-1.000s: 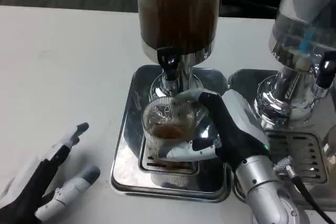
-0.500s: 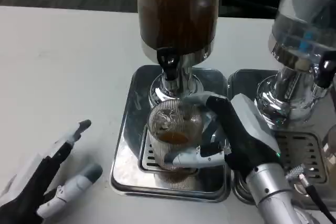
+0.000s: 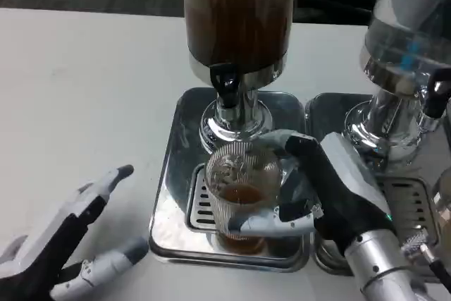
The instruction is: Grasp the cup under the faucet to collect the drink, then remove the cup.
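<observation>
The right hand [image 3: 320, 192] wraps around a ribbed clear glass cup [image 3: 242, 199], fingers curled across its front and far side, so the cup is firmly held. The cup carries a shallow layer of brown drink and sits over the slotted grate of the steel drip tray [image 3: 171, 195], toward the tray's near edge, in front of the black faucet [image 3: 225, 84] of the dark-drink dispenser [image 3: 238, 15] and not directly beneath it. No stream is visible falling from the faucet. Judging from this, collecting looks finished and the removal step is in hand. The next move calls for keeping the cup upright and level while drawing it clear of the tray's raised rim, then setting it on the white table [image 3: 84, 89]; a tilt could slosh the drink. The left hand [image 3: 63, 244] lies near the table's front left corner, fingers spread and holding nothing, its thumb tip close beside the tray's left edge. A second dispenser [image 3: 409, 47] with clear contents stands to the right.
</observation>
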Robot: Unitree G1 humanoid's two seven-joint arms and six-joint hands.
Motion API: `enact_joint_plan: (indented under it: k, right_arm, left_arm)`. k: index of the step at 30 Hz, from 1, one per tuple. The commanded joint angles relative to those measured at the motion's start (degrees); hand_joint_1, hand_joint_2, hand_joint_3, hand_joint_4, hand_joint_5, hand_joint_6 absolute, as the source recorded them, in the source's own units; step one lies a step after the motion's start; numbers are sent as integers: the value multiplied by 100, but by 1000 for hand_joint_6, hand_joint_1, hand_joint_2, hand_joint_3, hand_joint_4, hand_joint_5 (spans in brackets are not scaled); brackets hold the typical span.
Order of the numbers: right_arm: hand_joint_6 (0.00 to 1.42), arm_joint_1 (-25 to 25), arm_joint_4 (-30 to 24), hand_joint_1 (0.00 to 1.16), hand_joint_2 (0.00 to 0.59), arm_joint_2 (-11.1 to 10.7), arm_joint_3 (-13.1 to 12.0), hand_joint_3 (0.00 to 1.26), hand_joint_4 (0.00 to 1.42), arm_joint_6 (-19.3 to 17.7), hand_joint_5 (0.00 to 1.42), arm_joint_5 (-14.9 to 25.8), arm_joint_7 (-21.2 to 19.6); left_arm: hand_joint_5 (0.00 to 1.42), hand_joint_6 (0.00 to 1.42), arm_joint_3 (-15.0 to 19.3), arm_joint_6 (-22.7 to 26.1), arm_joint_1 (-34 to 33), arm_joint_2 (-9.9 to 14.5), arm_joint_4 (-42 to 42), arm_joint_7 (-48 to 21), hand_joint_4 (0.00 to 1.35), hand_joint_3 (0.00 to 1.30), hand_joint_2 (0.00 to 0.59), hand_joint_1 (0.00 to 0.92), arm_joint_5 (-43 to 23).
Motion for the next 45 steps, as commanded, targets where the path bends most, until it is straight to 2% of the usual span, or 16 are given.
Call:
enact_joint_plan:
  k: [1,10,17,23,28,36,45]
  right_arm:
    - [1192,50,-299,947,118,-42,-34,815,905,-29,984,24,96]
    - [1210,258,-845,947,118,-185,-70,834,925,36,1002,-2,328]
    - [1225,421,-1096,947,118,-240,-33,839,929,61,1003,3,521]
    - [1227,601,-1427,947,118,-248,55,840,929,96,1013,-127,641]
    - [1227,832,-1623,947,118,-272,186,847,929,80,1014,-166,749]
    - [1227,973,-1704,945,129,-177,365,854,939,24,1014,-269,699]
    - [1242,1040,-1693,942,135,-142,314,862,941,-63,1024,-266,648]
  left_arm:
    - [16,0,116,27,308,167,-460,114,0,16,117,0,195]
    - [0,0,505,225,1101,306,-1340,334,0,0,109,0,876]
    - [0,0,578,277,1427,307,-1609,360,0,0,106,0,991]
    - [0,0,799,383,1888,88,-1974,873,0,0,106,0,1480]
    - [0,0,891,504,2256,3,-2289,1136,0,0,106,0,1780]
    - [0,0,797,621,2464,-130,-2432,1413,0,0,106,0,2052]
    - [0,0,800,746,2553,-127,-2446,1554,0,0,106,0,2149]
